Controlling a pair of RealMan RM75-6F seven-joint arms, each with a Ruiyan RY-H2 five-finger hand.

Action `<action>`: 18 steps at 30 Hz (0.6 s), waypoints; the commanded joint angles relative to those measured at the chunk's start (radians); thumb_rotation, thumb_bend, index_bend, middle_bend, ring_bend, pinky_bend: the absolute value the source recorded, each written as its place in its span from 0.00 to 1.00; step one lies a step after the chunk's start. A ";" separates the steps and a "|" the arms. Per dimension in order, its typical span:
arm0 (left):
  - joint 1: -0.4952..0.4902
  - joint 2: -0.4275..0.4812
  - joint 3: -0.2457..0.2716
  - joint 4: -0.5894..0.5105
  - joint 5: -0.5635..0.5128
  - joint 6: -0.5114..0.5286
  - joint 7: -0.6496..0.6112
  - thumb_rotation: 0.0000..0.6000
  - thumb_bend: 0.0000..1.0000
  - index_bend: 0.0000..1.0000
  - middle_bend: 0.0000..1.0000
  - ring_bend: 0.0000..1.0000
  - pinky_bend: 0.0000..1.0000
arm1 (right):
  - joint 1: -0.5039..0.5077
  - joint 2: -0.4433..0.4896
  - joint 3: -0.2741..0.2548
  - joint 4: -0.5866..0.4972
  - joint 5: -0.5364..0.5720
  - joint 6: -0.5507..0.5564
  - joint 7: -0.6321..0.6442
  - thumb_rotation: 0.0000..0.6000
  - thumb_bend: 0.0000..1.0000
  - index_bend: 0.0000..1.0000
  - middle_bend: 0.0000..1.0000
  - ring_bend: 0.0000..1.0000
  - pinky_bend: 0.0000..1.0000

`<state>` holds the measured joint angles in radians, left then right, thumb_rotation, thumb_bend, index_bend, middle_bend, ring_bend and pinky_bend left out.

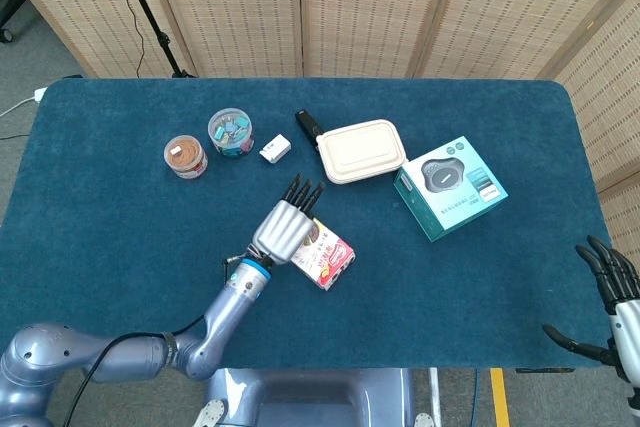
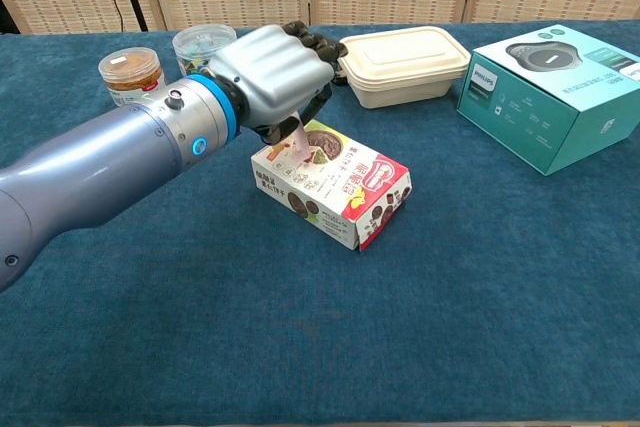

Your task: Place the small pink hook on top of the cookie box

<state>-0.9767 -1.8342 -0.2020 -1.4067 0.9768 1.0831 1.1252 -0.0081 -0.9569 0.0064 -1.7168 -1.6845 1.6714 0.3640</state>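
1. Your left robot hand (image 2: 272, 77) hangs over the far-left end of the cookie box (image 2: 335, 183), fingers curled around the small pink hook (image 2: 299, 143). The hook hangs from under the hand, and its lower tip looks to be at or just above the box's top face; contact cannot be judged from either view.
2. Bring the hook down until it plainly bears on the lid before you loosen anything. Released from above, so light a piece would likely bounce or slide off.
3. Aim it toward the middle of the top face, not the edge beneath it now. The box lies at an angle on the blue surface (image 2: 480, 297), and the head view shows the hand (image 1: 287, 228) covering only that end.
4. Open the fingers slowly and only a little, so the hook settles flat and does not catch on a fingertip.
5. Lift straight up afterwards; a sideways sweep could drag the hook or nudge the box.
6. Keep the wrist clear of the cream lunch container (image 2: 403, 64) just behind.
7. Your right robot hand (image 1: 612, 292) idles at the far right edge of the head view, fingers spread and holding nothing; leave it there.
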 commanded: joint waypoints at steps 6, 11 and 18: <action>-0.004 -0.015 0.003 0.010 0.027 0.013 -0.054 1.00 0.48 0.23 0.00 0.00 0.00 | 0.003 0.002 0.001 0.003 0.004 -0.009 0.007 1.00 0.00 0.01 0.00 0.00 0.00; 0.007 0.003 -0.006 -0.024 0.041 0.026 -0.108 1.00 0.43 0.00 0.00 0.00 0.00 | 0.003 0.001 0.000 0.002 0.003 -0.010 0.002 1.00 0.00 0.01 0.00 0.00 0.00; 0.099 0.153 -0.027 -0.217 0.077 0.126 -0.233 1.00 0.27 0.00 0.00 0.00 0.00 | 0.009 -0.006 -0.004 -0.001 0.002 -0.032 -0.029 1.00 0.00 0.01 0.00 0.00 0.00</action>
<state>-0.9185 -1.7413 -0.2210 -1.5572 1.0401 1.1693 0.9368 -0.0001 -0.9612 0.0032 -1.7169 -1.6832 1.6429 0.3387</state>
